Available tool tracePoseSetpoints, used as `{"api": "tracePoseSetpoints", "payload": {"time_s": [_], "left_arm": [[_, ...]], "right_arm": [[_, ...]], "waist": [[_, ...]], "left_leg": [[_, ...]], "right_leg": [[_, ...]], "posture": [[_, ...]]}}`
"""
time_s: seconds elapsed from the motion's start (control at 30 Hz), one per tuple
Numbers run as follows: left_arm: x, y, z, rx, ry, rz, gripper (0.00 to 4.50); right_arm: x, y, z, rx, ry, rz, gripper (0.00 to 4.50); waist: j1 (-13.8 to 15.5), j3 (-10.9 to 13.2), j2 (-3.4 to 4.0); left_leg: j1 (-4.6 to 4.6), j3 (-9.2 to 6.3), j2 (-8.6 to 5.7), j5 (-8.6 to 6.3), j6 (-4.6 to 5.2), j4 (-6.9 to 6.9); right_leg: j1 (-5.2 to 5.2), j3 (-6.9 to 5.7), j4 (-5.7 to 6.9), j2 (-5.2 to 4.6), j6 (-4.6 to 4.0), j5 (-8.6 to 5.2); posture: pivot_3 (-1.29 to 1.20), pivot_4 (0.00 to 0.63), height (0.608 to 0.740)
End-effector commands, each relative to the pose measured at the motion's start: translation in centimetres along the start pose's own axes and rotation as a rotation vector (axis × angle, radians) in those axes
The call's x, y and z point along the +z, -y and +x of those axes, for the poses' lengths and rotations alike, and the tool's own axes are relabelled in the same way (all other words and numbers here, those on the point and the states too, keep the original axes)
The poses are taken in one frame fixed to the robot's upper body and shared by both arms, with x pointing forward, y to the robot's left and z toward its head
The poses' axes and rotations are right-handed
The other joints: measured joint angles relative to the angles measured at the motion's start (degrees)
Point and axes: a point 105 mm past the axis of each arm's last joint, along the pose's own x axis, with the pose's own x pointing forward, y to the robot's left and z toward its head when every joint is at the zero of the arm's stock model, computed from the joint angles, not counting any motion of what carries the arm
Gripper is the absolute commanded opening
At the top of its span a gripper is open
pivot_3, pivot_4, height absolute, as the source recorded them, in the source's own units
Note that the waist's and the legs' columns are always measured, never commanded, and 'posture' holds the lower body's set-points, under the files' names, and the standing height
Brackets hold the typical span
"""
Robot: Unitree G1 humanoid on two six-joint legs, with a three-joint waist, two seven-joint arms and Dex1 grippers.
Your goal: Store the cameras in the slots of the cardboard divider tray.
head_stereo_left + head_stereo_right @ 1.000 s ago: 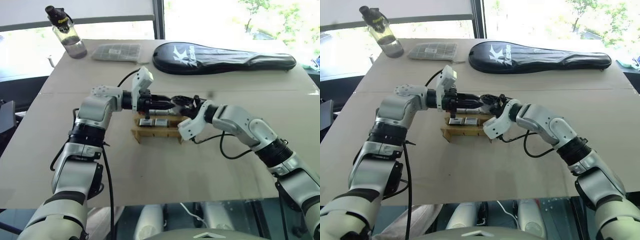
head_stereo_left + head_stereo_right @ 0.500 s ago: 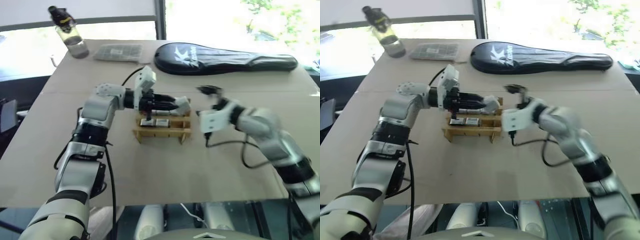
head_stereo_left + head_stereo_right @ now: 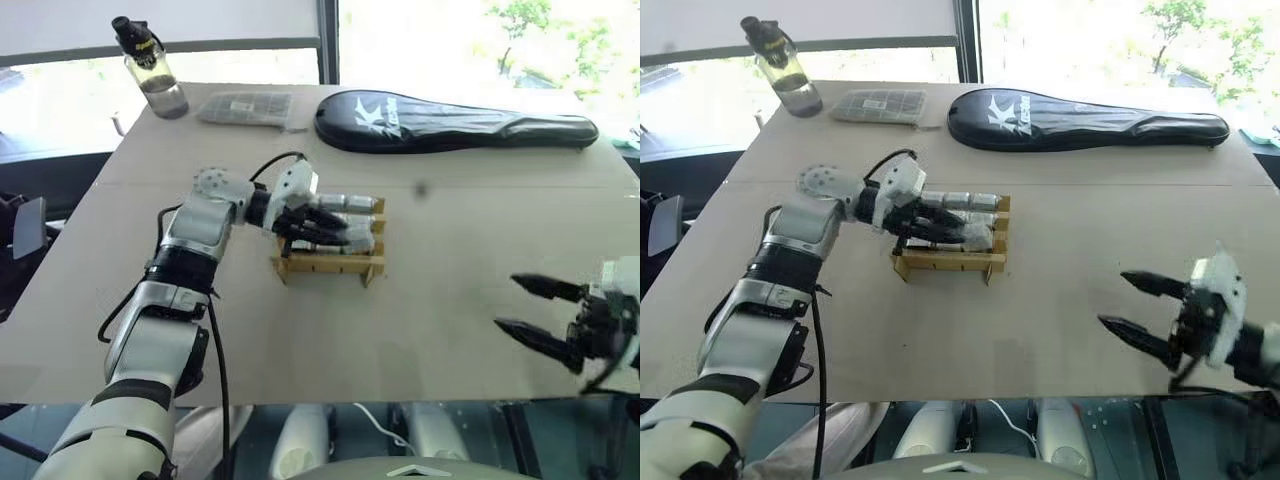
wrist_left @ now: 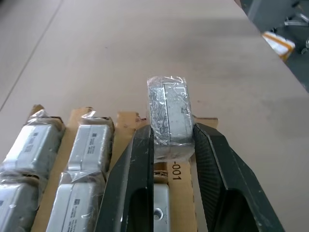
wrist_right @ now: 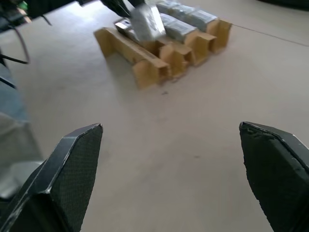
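Tan tabletop (image 3: pixel 300 330) carries the slotted tan cardboard divider tray (image 3: pixel 330 265) at centre, where the left gripper (image 4: pixel 171 145), clamping a plastic-wrapped silver-grey boxy camera (image 4: pixel 169 113), risks snagging a divider; right gripper (image 3: pixel 540 315), splayed empty, idles at 4 o'clock.

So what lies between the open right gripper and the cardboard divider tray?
Bare tabletop, as the right wrist view shows: nothing lies between the right gripper and the cardboard divider tray.

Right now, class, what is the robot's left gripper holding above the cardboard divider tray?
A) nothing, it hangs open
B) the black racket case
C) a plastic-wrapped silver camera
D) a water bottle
C: the left gripper is shut on a wrapped silver camera, held over the cardboard divider tray.
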Motion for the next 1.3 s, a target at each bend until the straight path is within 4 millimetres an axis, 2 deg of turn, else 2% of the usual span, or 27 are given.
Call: {"api": "tracePoseSetpoints", "payload": {"time_s": [0.03, 0.13, 0.47, 0.8, 1.3], "left_arm": [[0.7, -0.8, -0.4, -0.015, -0.057, 0.087, 0.62], [1.3, -1.5, 0.1, -0.022, -0.054, 0.115, 0.62], [0.8, -2.6, 0.5, -0.057, -0.185, 0.183, 0.62], [-0.1, -1.0, 1.0, -0.151, -0.212, 0.104, 0.62], [-0.5, -1.3, 1.7, -0.166, -0.244, 0.112, 0.62]], "right_arm": [[0.7, -1.5, -0.8, 0.047, 0.029, -0.021, 4.48], [0.6, -1.6, -1.0, 0.037, 0.047, -0.011, 4.48], [0.4, -1.8, -1.1, 0.0, 0.056, -0.02, 4.48], [0.6, -1.9, -1.2, -0.012, 0.09, -0.04, 4.48], [0.9, -1.8, -1.3, -0.024, 0.111, -0.055, 4.48]], "waist": [[0.1, 0.0, -0.07], [0.1, 0.0, -0.07], [0.2, 0.0, -0.1], [0.1, 0.0, -0.08], [0.2, 0.0, -0.1]], "left_leg": [[-0.01, -0.03, -0.01, 0.0, 0.01, 0.01], [0.0, -0.03, 0.01, -0.01, 0.02, 0.02], [-0.06, -0.09, 0.01, -0.05, 0.09, 0.01], [-0.01, -0.11, 0.06, -0.05, 0.09, 0.01], [-0.07, -0.12, 0.02, -0.09, 0.16, 0.0]], "right_leg": [[0.0, -0.02, 0.0, -0.01, 0.0, 0.0], [0.01, -0.01, 0.0, -0.01, 0.01, -0.01], [0.0, -0.05, -0.08, -0.02, 0.01, -0.01], [0.01, 0.04, -0.02, -0.02, 0.01, -0.02], [0.0, -0.02, -0.11, -0.02, 0.04, -0.04]], "posture": [[0.0, 0.15, 0.74], [0.0, 0.15, 0.74], [0.0, 0.15, 0.74], [0.0, 0.15, 0.74], [0.0, 0.15, 0.74]]}}
